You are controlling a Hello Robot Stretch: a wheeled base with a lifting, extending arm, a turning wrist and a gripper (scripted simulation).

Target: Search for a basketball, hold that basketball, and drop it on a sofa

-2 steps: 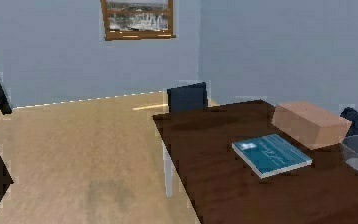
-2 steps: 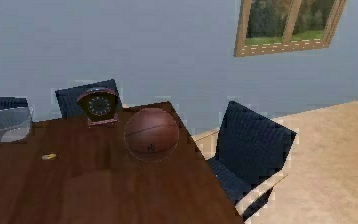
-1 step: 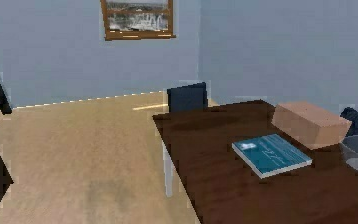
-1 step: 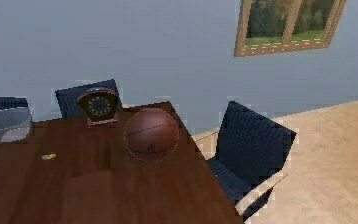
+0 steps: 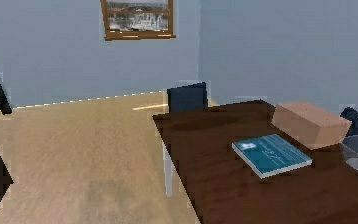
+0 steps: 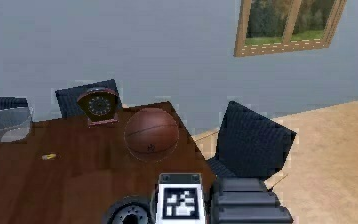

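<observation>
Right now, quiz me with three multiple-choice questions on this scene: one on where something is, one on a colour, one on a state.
1. Where is the basketball? A on a shelf; B on the dark wooden table; C inside a cupboard.
2. What colour is the book? A red; B yellow; C teal.
3. How does the book lie? A closed and flat; B standing upright; C open.
Answers: 1 B, it rests on the tabletop near the clock. 2 C, its cover is teal. 3 A, its cover faces up, flat on the table.
</observation>
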